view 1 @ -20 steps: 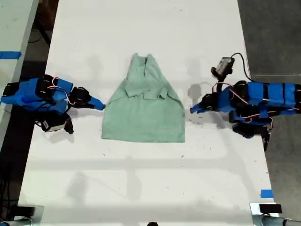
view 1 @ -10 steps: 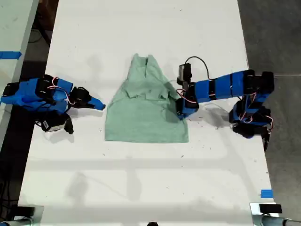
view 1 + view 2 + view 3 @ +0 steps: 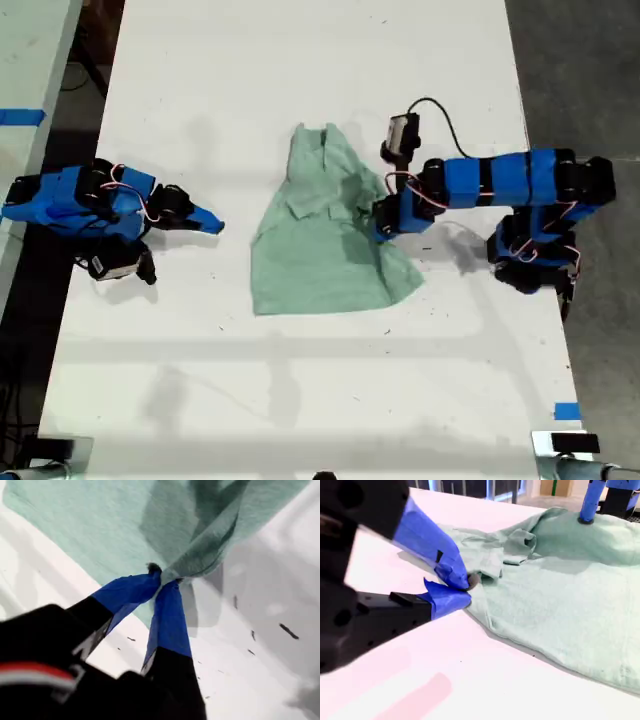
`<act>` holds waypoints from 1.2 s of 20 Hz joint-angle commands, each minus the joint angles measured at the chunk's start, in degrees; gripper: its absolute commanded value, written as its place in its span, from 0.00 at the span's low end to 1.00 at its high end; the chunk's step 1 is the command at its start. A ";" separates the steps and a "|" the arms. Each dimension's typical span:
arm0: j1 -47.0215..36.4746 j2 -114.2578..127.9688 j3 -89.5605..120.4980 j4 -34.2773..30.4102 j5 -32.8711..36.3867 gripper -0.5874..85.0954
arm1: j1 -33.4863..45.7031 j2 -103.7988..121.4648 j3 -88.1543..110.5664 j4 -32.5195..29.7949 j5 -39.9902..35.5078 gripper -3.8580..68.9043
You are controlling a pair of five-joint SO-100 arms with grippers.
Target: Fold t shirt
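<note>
t shirt (image 3: 320, 250): plain mint green | fingers (image 3: 170, 615): blue | table (image 3: 300, 60): white

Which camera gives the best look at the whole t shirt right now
The exterior view: from overhead it shows the full t shirt on the white table. The first wrist view shows only a lifted edge pinched in my first pincer. The second wrist view shows a low, partial stretch beside my second pincer.

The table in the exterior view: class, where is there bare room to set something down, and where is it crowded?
Bare white table lies beyond the t shirt's collar, toward the exterior view's top, and in a wide strip below its hem. The middle band is crowded: my first end effector pinches the shirt's edge on the exterior view's right, and my second end effector sits near its edge on the left.
</note>
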 commanded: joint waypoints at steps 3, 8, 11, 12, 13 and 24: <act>1.14 0.18 0.44 -1.41 0.44 0.00 | -3.34 -22.15 -25.84 2.20 -3.52 0.04; 0.88 0.18 0.44 -1.23 0.44 0.00 | -3.52 -29.53 -34.63 3.43 -3.25 0.31; 0.79 0.18 0.44 -1.23 0.44 0.00 | -2.64 -25.22 -34.28 10.37 -0.97 0.44; 0.70 0.18 0.44 -1.23 0.44 0.00 | -2.46 -22.15 -32.61 13.27 -0.18 0.44; 0.70 0.18 0.44 -1.23 0.44 0.00 | -2.37 -18.19 -30.50 15.47 0.44 0.43; 0.53 0.18 0.44 -1.23 0.44 0.00 | -0.88 83.58 63.72 -5.54 1.76 0.03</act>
